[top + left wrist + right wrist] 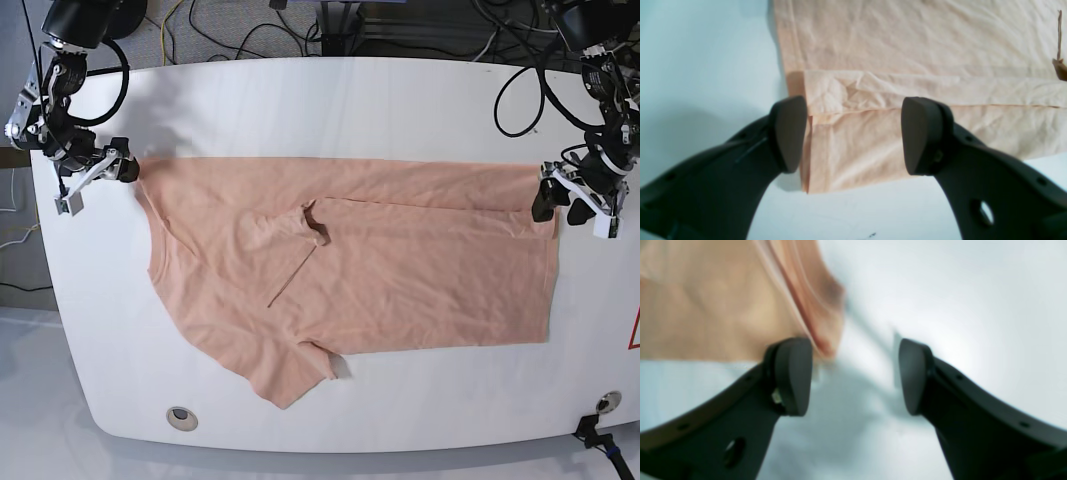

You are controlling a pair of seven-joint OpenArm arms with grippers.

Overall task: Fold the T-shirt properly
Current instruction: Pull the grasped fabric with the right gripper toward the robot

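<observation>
My right wrist view is soft and blurred; the left is sharper, evenly bright, with faint shadows at frame left

White desk [330,100] carrying one garment.
The peach T-shirt [400,280] lies flat across the desk's middle, its far side folded in; bare white surface surrounds the T-shirt, and a small round hole [181,415] sits near the desk's front edge.

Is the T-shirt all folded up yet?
Only partly. The T-shirt has its far side and one sleeve folded over the middle, but the near sleeve lies spread on the table.
</observation>
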